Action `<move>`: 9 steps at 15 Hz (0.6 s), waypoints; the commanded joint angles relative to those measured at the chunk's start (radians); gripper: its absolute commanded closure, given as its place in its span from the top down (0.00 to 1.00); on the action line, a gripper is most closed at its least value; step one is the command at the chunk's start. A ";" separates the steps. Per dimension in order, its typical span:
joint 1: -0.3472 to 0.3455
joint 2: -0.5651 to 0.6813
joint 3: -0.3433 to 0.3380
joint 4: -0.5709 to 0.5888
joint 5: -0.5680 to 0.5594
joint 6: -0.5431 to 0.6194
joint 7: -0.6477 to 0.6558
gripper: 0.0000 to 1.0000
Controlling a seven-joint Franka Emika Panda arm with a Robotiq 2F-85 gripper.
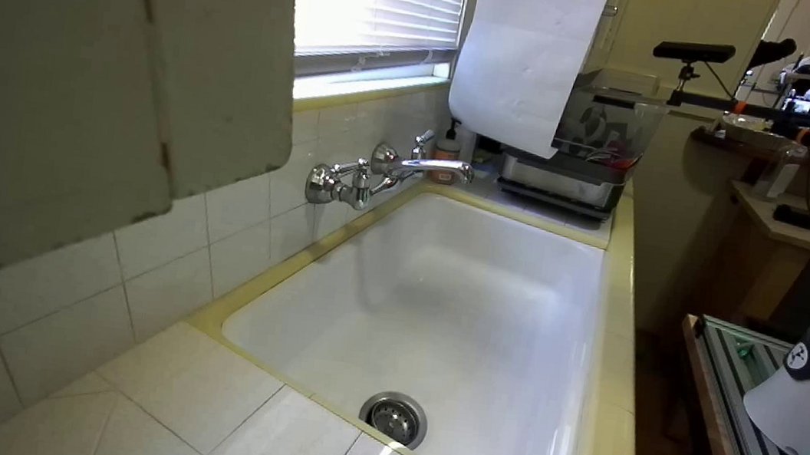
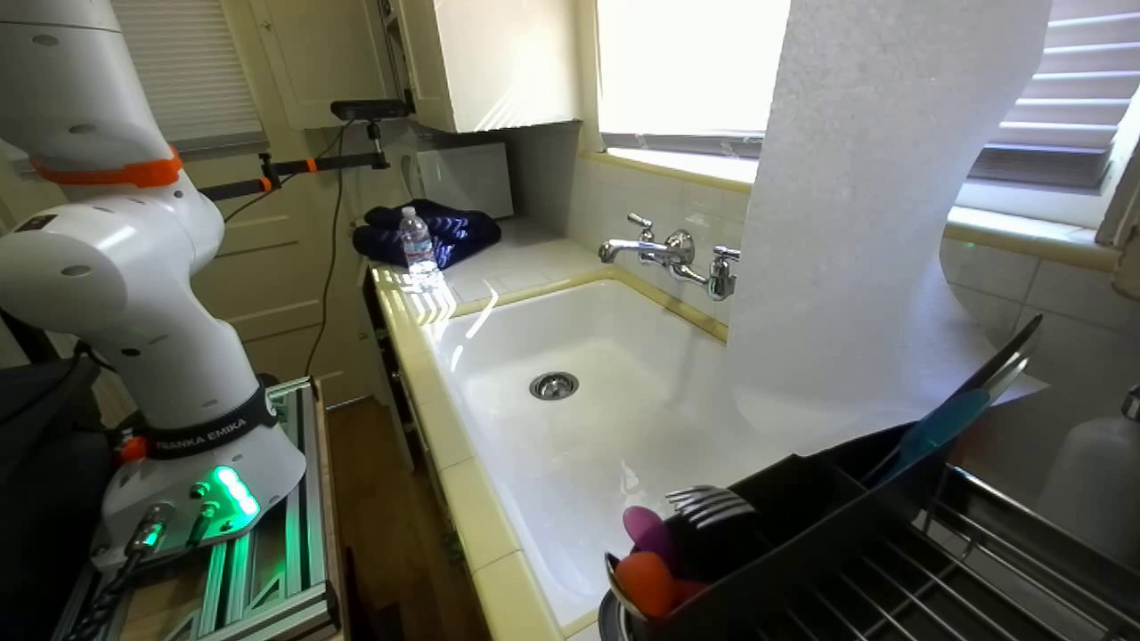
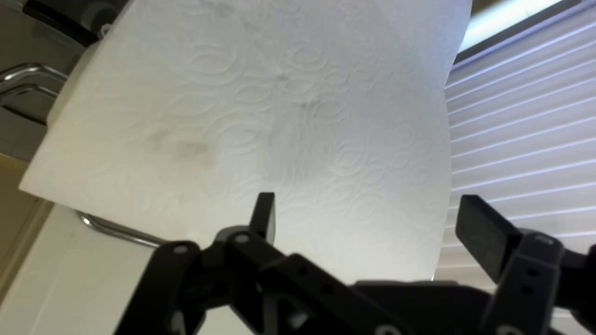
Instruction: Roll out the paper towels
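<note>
In both exterior views, a long white paper towel sheet (image 1: 530, 57), running down from beyond the top edge of view, with the roll itself out of sight. Lower end, in an exterior view, behind the cutlery caddy (image 2: 802, 503) and the teal utensil (image 2: 942, 432); touching or apart, impossible to tell. In the wrist view, gripper (image 3: 369, 211) spread wide and pinching nothing, with the embossed paper beyond the fingers (image 3: 264, 214) and the slatted window blinds (image 3: 526, 139) past the sheet's edge. Step in hand, by guess: drawing out more length, with a good deal apparently unrolled already. Come in edge-on, with one finger for each face of the paper, rather than pushing flat against it and setting it swinging. Choose a spot well in from any corner and take a deep bite; likely thin, and quick to tear at any perforation. Squeeze softly, then pull slowly and straight down, square to the roll, without jerking. Keep the free end from snagging on the fork (image 2: 710, 506) or dipping into the white sink (image 2: 570, 463). For release, part the fingers fully and back straight off before any sideways move.
</note>
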 commanded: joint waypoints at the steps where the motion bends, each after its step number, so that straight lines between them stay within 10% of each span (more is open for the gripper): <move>1: -0.027 0.013 -0.027 0.030 0.010 0.067 0.038 1.00; 9: -0.091 0.079 -0.088 0.070 0.062 0.190 0.097 1.00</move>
